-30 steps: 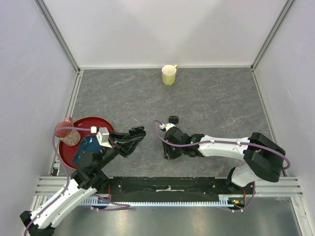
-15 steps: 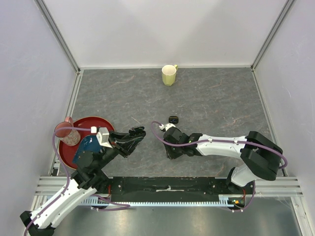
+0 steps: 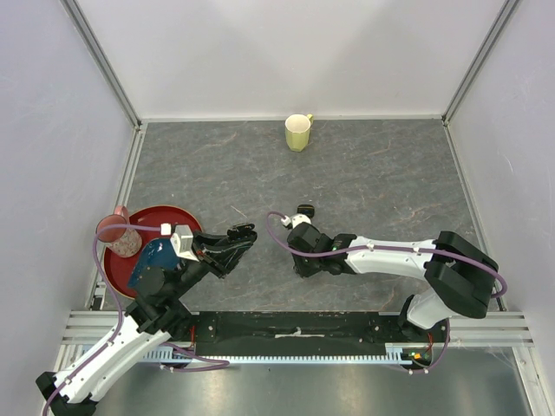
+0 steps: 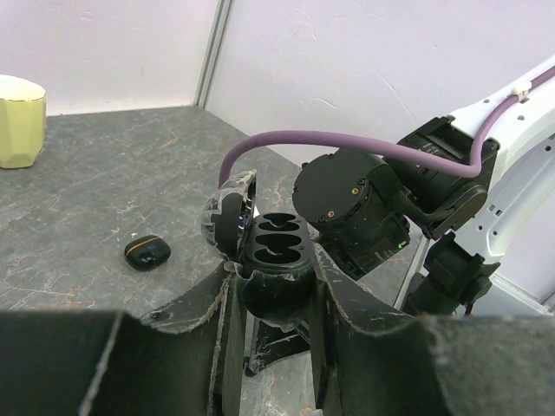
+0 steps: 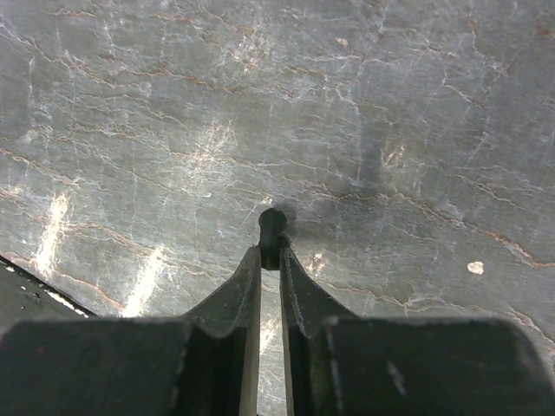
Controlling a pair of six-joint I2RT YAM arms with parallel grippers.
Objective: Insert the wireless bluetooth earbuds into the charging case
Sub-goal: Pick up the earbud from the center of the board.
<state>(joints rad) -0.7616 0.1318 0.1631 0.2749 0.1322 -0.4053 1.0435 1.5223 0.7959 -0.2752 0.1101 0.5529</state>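
While we read the top view, the left gripper (image 3: 241, 234) presents the case beside the downward-pointing right gripper (image 3: 301, 264). Left wrist: fingers (image 4: 217, 321) clamp the open charging case (image 4: 277, 247), its empty sockets upward for loading. Right wrist: narrow fingers (image 5: 247, 277) pinch one earbud (image 5: 271, 221) on the table (image 5: 390, 104).

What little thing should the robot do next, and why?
Probably lift the right gripper straight up a little. Its fingertips pinch a tiny black earbud that lies on the table, and the left gripper holds the open charging case, whose two slots look empty.
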